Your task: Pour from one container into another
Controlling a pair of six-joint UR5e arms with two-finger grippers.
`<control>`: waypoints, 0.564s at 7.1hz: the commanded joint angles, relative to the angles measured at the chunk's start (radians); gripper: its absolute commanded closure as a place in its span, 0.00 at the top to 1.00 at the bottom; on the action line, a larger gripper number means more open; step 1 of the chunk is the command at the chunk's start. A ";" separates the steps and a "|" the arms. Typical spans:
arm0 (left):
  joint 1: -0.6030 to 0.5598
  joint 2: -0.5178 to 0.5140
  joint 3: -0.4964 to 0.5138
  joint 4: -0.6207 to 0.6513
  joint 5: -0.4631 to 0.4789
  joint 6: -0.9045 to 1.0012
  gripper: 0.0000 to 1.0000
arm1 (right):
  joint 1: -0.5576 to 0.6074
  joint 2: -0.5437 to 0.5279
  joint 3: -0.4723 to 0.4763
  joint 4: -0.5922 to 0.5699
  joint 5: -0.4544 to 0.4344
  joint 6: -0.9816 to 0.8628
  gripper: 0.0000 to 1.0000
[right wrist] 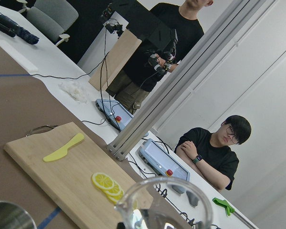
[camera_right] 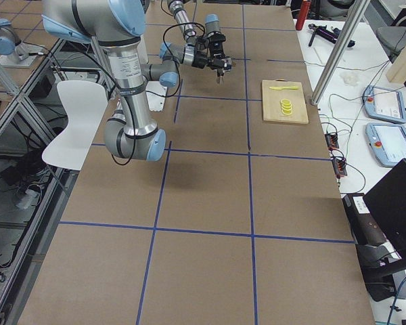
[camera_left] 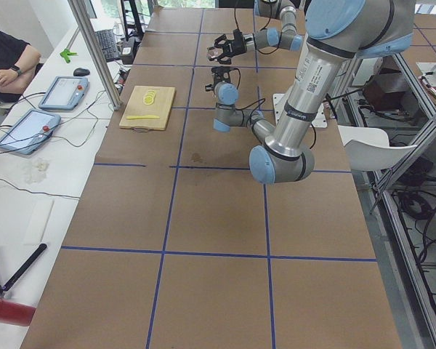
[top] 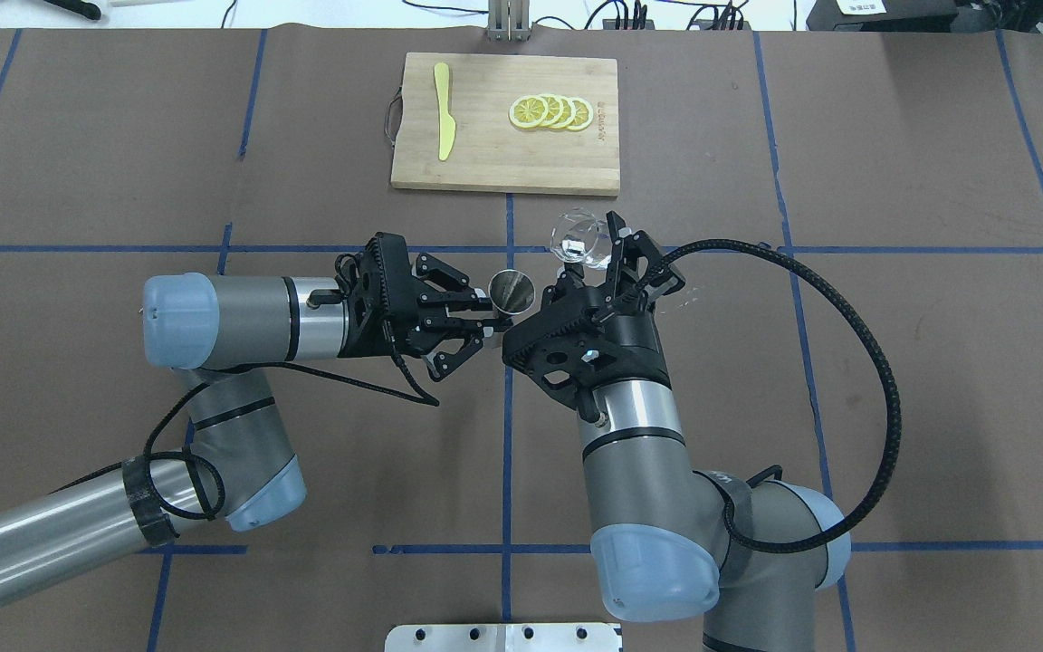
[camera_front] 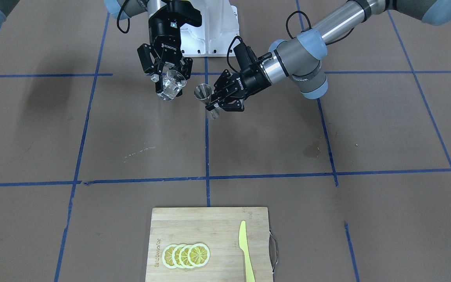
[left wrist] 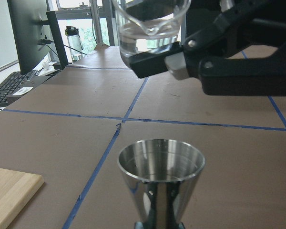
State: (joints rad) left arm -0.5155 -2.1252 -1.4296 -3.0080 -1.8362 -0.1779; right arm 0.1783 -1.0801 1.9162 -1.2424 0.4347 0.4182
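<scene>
Clear glass cup [camera_front: 172,84] hangs tilted above the table [camera_front: 131,137], pinched across its wall by the right gripper [camera_front: 167,78]; clear liquid sits in its lower part. Steel jigger [camera_front: 204,94] is held upright just beside and a little below it, the left gripper [camera_front: 213,105] clamped at its waist; the upper cone looks empty (shiny to the bottom in the left wrist view). Risk: the lip is not over the narrow mouth, so more tilt would likely spill onto the table. A fast tip could overfill the cone. Cutting board [camera_front: 210,223], lemon slices [camera_front: 186,255] and yellow knife [camera_front: 245,250] lie well apart.
</scene>
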 commanded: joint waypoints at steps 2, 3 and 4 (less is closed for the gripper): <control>0.002 0.001 0.000 -0.002 0.000 0.000 0.00 | 0.004 0.026 0.001 -0.124 0.033 -0.001 0.00; 0.002 0.001 0.000 -0.002 0.000 0.000 0.00 | 0.001 0.028 0.001 -0.140 0.033 -0.001 0.00; 0.002 0.001 0.000 -0.002 0.000 0.000 0.00 | 0.001 0.034 0.000 -0.147 0.033 -0.002 0.00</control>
State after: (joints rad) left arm -0.5139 -2.1246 -1.4296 -3.0096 -1.8362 -0.1780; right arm 0.1807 -1.0517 1.9170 -1.3729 0.4664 0.4169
